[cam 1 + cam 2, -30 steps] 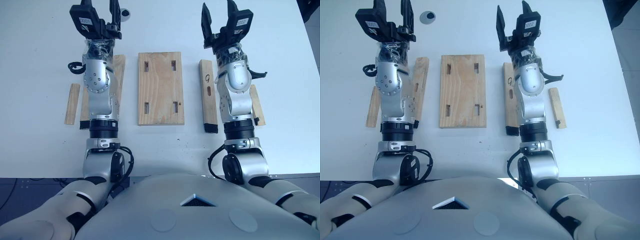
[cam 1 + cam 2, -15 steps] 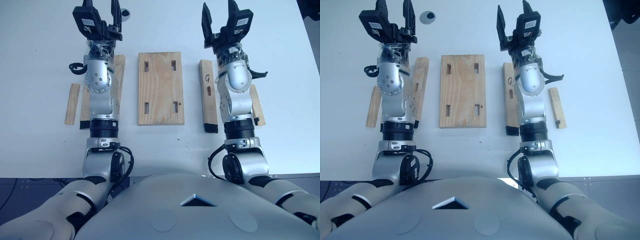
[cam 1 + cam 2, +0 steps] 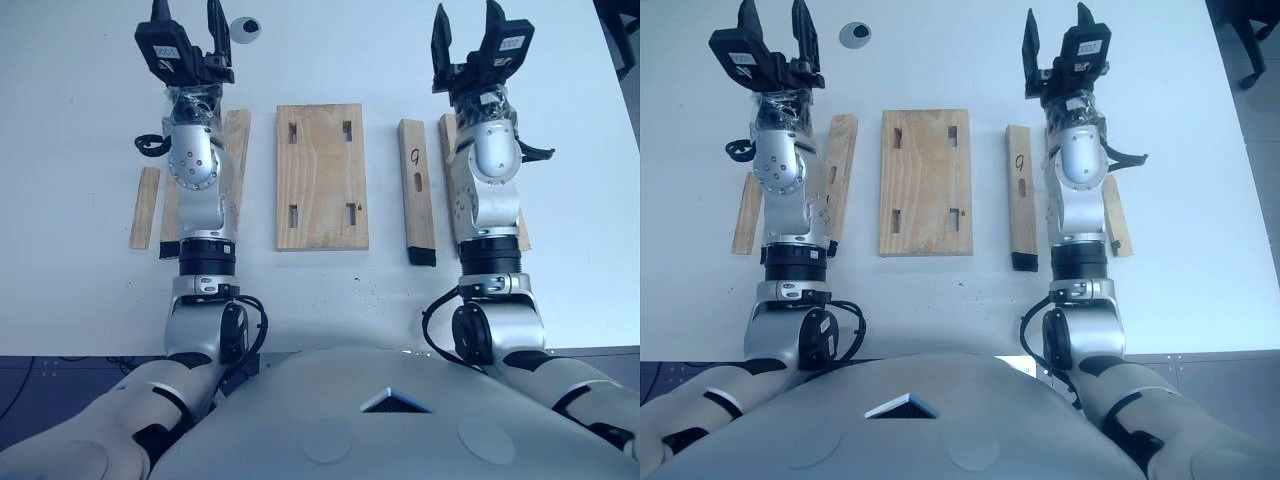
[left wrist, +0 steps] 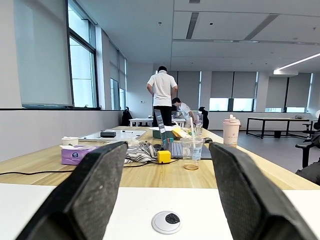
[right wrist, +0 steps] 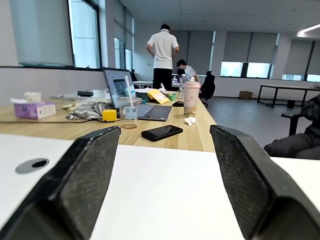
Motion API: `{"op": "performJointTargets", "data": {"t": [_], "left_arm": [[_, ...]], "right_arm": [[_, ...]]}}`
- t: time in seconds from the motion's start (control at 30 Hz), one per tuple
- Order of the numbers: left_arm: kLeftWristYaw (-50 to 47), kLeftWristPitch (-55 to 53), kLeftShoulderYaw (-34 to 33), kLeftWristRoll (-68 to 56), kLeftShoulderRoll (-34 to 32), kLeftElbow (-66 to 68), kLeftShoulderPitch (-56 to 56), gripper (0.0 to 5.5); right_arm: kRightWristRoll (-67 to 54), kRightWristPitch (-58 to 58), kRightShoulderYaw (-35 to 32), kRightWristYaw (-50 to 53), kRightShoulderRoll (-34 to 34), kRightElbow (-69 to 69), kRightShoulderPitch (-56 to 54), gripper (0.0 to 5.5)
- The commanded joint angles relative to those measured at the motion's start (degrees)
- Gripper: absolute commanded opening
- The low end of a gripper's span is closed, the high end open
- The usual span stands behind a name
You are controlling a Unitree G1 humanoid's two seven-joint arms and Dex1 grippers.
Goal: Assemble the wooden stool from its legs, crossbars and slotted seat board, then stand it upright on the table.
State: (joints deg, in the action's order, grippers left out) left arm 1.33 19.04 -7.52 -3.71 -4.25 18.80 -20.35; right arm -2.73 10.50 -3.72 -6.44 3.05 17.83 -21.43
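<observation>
Both jaws wide open and empty (leg (image 3: 416,190) hand-marked "9" just right of seat board (image 3: 320,170))

On the white table (image 3: 60,120), the pale, honey-grained rectangular wooden seat board (image 3: 321,176) shows four dark slots, the light wooden leg bar (image 3: 415,190) beside it carries a dark handwritten mark and a black end, and the round grey grommet (image 3: 244,28) near the table's far edge has a black centre.

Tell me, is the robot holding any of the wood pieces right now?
No, nothing is held. The left gripper and the right gripper are both open and empty.
</observation>
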Motion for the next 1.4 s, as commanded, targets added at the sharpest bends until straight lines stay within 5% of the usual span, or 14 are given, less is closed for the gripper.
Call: {"op": "performJointTargets", "data": {"t": [0.03, 0.3, 0.5, 0.63, 0.97, 1.4], "left_arm": [[0.3, -0.5, -0.2, -0.8, -0.1, -1.1, 0.7, 2.99], [0.2, -0.9, 0.1, -0.1, -0.4, -1.4, 1.1, 2.99], [-0.5, -2.2, -0.9, 0.0, -1.1, -5.2, 4.9, 2.99], [-3.2, -2.2, -2.1, 1.4, -0.8, -9.1, 7.9, 2.99], [-4.0, -3.6, -1.4, 1.6, -0.2, -11.1, 9.6, 2.99], [-3.6, -2.1, -1.1, 1.7, 0.0, -11.1, 10.0, 2.95]], "right_arm": [[-1.5, -1.3, 0.0, -1.6, 0.5, -1.3, -0.6, 3.32], [-2.0, -2.9, -0.8, -3.4, 2.9, -4.6, 1.4, 3.32], [-10.7, -10.4, -10.6, -18.7, 18.5, -24.6, 26.3, 3.32], [-13.7, -12.4, -14.8, -23.0, 19.9, -32.2, 45.3, 3.32], [-12.2, -20.3, -12.3, -23.7, 21.8, -28.5, 51.3, 3.32], [-14.3, -23.4, -11.4, -23.6, 21.3, -23.0, 51.5, 1.31]]}}
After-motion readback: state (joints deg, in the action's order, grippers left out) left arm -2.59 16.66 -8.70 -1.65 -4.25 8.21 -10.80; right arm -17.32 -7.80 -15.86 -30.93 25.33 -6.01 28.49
